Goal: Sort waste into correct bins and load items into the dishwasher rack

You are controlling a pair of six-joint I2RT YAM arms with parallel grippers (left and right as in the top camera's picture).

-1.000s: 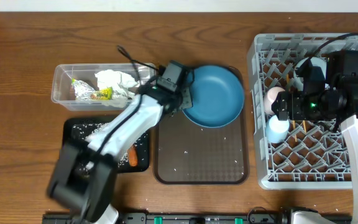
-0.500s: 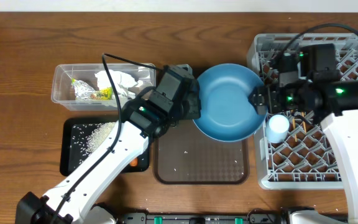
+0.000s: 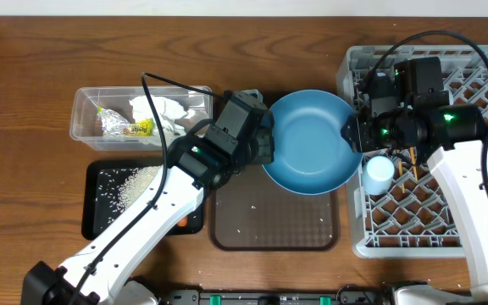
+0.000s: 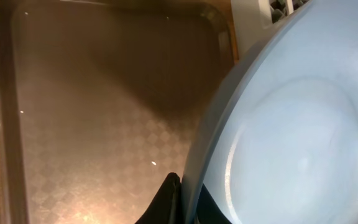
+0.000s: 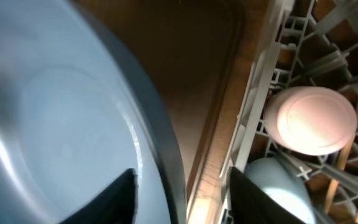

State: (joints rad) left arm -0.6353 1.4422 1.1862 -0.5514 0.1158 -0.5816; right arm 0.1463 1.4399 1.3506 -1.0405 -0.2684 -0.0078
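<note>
Overhead, left end effector (image 3: pixel 267 146) clamps blue plate (image 3: pixel 308 142) rim; right end effector (image 3: pixel 352 135), unclosed, straddles opposite rim.

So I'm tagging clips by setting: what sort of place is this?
Likely a lab tabletop staged for dish clearing, not a real kitchen: a wooden table, a dishwasher rack and a waste tub, worked by two robot arms.

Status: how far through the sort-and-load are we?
Done: tissue and wrapper in the clear tub; rice and carrot in the black tray; pink cup and light blue cup in the rack.
In hand: blue plate, gripped by the left tool, right tool astride its far rim, not clamped.
To do: rack the plate; stray grains on the brown tray.
</note>
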